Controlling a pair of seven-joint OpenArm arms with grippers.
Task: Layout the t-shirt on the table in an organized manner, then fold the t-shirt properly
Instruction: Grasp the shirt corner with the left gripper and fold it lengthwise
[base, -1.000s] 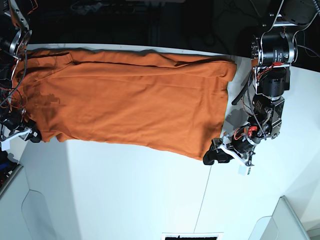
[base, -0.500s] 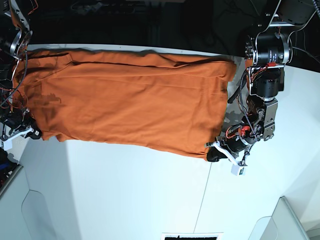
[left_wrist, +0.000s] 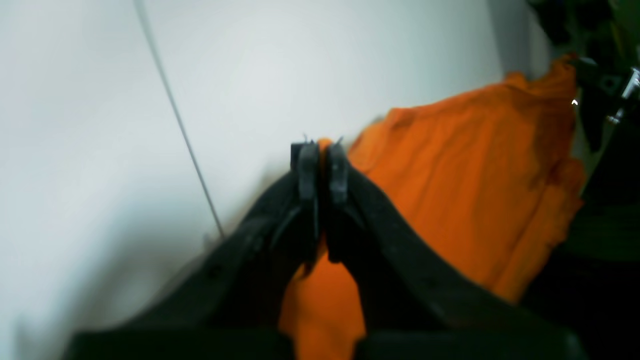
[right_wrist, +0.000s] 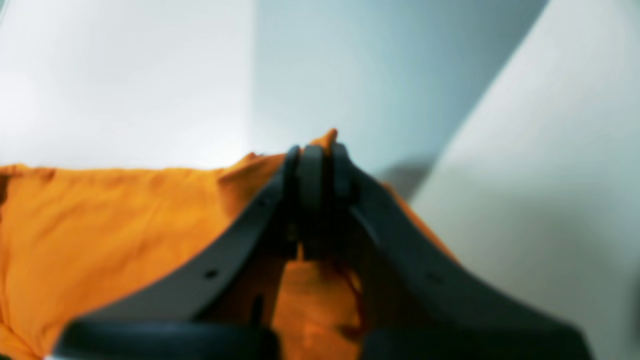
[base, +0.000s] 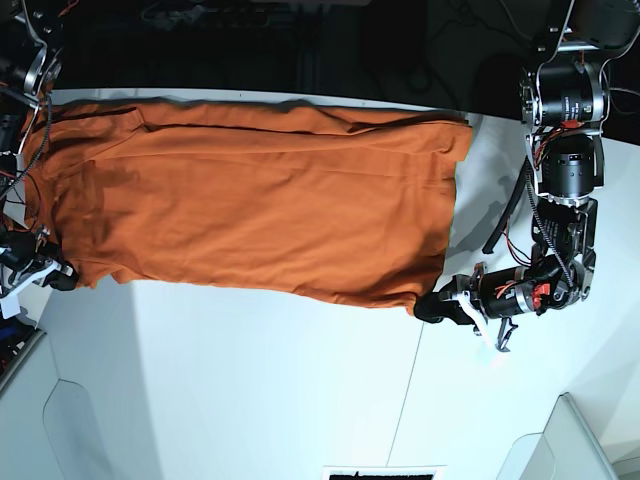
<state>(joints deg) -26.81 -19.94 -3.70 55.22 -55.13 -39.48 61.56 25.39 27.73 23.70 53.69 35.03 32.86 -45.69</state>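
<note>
The orange t-shirt (base: 260, 195) lies spread lengthwise across the white table (base: 250, 400), fairly flat with long shallow creases. At the shirt's near right corner, my left gripper (base: 428, 305) is shut on the cloth. In the left wrist view orange fabric (left_wrist: 450, 175) shows pinched between the left gripper's (left_wrist: 320, 150) pads. My right gripper (base: 58, 275) is shut on the shirt's near left corner. In the right wrist view a tip of cloth (right_wrist: 327, 136) pokes out above the closed right gripper (right_wrist: 317, 152).
A thin dark seam (base: 405, 400) runs across the table near the left gripper. Translucent panels stand at the near right (base: 585, 440) and near left (base: 60, 420) corners. A black-and-white strip (base: 385, 472) lies at the near edge. Darkness lies beyond the far edge.
Both grippers have closed on the shirt's near corners. The left gripper has turned a little and risen, lifting that corner slightly.
</note>
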